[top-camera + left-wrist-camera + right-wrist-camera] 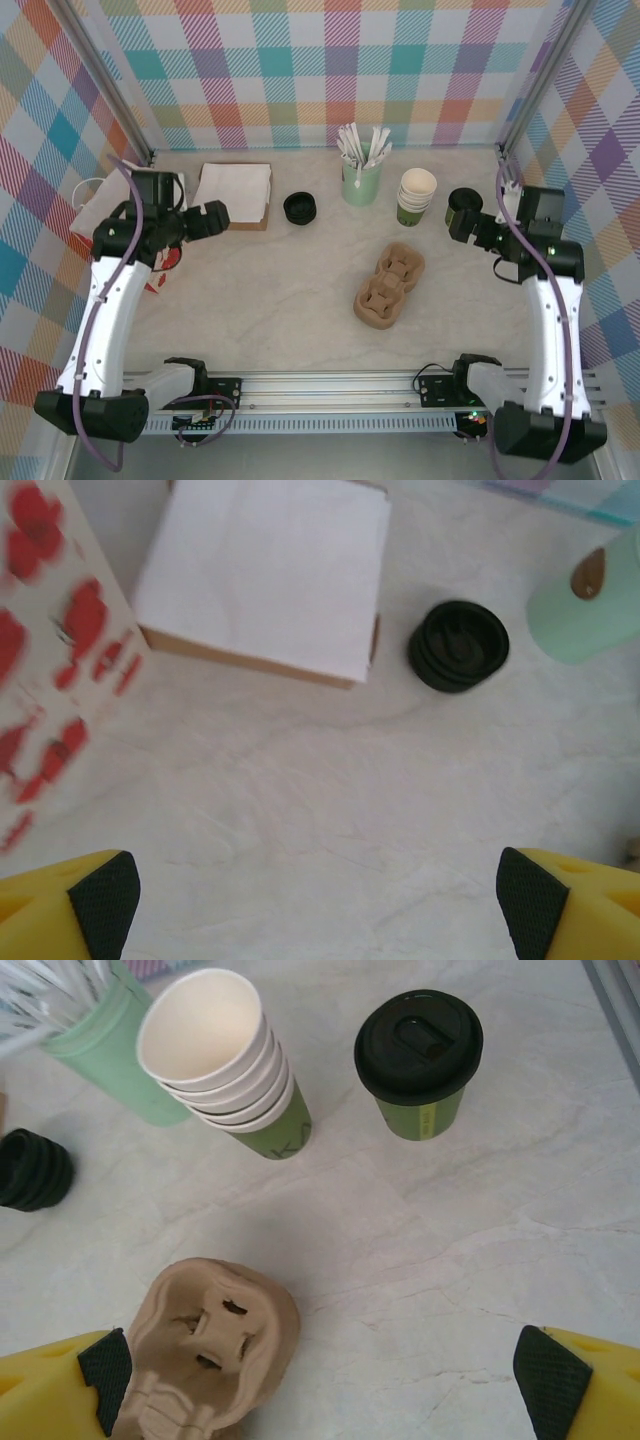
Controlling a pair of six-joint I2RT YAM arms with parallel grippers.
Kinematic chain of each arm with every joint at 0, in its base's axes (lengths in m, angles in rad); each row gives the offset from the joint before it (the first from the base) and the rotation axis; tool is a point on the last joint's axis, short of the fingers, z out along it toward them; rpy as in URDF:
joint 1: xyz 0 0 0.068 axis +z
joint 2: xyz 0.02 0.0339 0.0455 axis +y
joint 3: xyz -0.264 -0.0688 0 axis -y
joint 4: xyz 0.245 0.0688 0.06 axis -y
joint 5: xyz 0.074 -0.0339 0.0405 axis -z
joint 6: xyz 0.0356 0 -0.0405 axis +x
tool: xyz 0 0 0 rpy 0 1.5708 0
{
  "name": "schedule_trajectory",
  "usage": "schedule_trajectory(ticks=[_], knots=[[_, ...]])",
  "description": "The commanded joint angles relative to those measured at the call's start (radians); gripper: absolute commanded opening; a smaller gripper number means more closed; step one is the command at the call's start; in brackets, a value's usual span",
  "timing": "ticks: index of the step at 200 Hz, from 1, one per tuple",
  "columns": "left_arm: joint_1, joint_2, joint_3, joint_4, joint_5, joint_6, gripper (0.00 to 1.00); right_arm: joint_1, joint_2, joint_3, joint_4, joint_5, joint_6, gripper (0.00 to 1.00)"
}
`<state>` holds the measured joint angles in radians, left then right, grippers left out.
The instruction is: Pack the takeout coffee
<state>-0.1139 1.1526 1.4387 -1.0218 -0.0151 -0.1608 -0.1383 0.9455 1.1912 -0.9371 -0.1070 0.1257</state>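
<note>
Two arms stand over the table (300,320), but the right one is plainly the nearer to the takeout coffee (420,1060). The green cup with its black lid stands upright at the far right of the table, its long axis straight up and down. From the right wrist it lies ahead of the right gripper (325,1380) and a little to the right of the line between the fingers, apart from both and touching nothing. Those fingers are spread wide with nothing between them. The left gripper (318,900) is just as open and empty, well apart on the other side, over bare table near the box of napkins (265,570) and the stack of black lids (458,645). From above, the right gripper (462,222) partly covers the coffee (462,203), so I can't say from there how close they really are. Just left of the coffee sits the stack of lidless cups (225,1060), with the pot of stirrers (110,1050) beyond that. The pulp cup carrier (210,1350) lies near the middle of the table, on the left and nearer side of the right fingers. I'd judge the next move to be a short reach forward and slightly right, the open fingers passing either side of the cup wall, kept off the stack beside it.
</note>
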Motion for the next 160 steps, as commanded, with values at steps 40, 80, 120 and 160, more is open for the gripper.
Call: schedule_trajectory(ticks=[40,80,120,160], knots=[[0.038,0.252,0.385,-0.16,-0.305,0.255,0.96,-0.006,-0.114,-0.126,0.101,-0.155,0.077,1.0],[0.082,0.359,0.547,-0.177,-0.298,0.289,0.97,-0.006,-0.111,-0.133,0.086,-0.132,0.063,1.0],[0.092,0.331,0.569,-0.109,0.056,0.273,0.97,-0.006,-0.087,-0.137,0.087,-0.132,0.067,1.0],[0.188,0.382,0.629,-0.155,-0.043,0.256,0.97,-0.007,-0.085,-0.142,0.086,-0.149,0.075,1.0]])
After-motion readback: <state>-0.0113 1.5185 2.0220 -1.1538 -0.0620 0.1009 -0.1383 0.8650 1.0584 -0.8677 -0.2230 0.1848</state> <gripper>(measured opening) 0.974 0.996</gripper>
